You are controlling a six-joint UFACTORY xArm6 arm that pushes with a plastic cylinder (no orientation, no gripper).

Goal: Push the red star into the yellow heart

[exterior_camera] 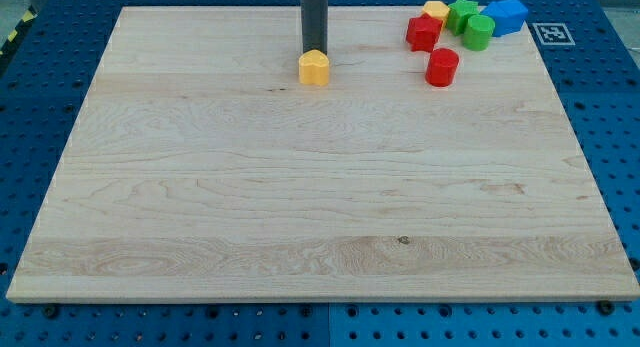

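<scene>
The yellow heart (314,68) sits on the wooden board (300,207) near the view's top centre. My tip (314,53) comes straight down from the view's top and ends right behind the heart, at its top edge, seemingly touching it. The red star (423,33) lies at the view's top right, well to the right of the heart and my tip. It is part of a cluster of blocks.
Beside the red star: a red cylinder (442,67) below it, a yellow block (436,10) above it, a green star (461,14), a green cylinder (479,32) and a blue block (507,16) to its right. A marker tag (550,32) lies off the board.
</scene>
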